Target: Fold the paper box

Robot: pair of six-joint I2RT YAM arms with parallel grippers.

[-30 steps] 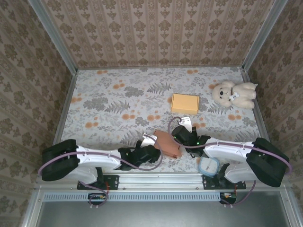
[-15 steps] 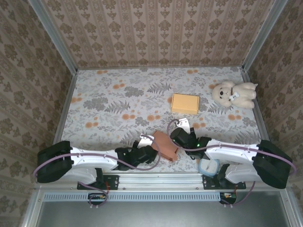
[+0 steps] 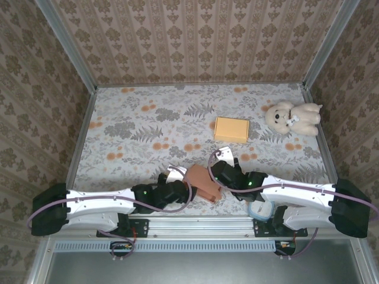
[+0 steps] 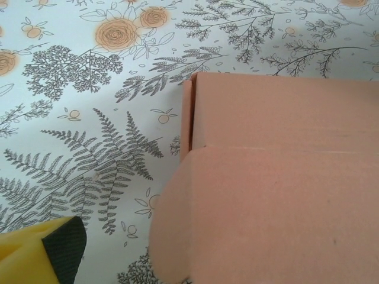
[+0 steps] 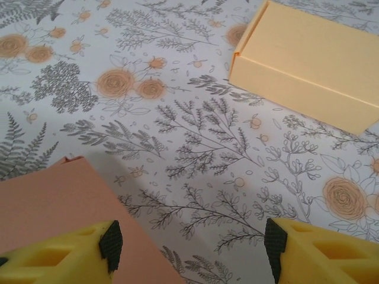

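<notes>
The paper box (image 4: 266,195), likely light and creasable, is best pinched at its flap; left gripper (image 3: 180,188) and right gripper (image 5: 192,242) are spread beside it.

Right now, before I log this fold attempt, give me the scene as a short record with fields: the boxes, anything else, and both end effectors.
task box: salmon-brown paper box, at the near edge of the floral-cloth table, between the two arms
other box: yellow paper box, closed, mid-table
other thing: cream plush teddy bear, far right
left end effector: open, its yellow finger clear of the box
right end effector: open, nothing between the fingers
</notes>
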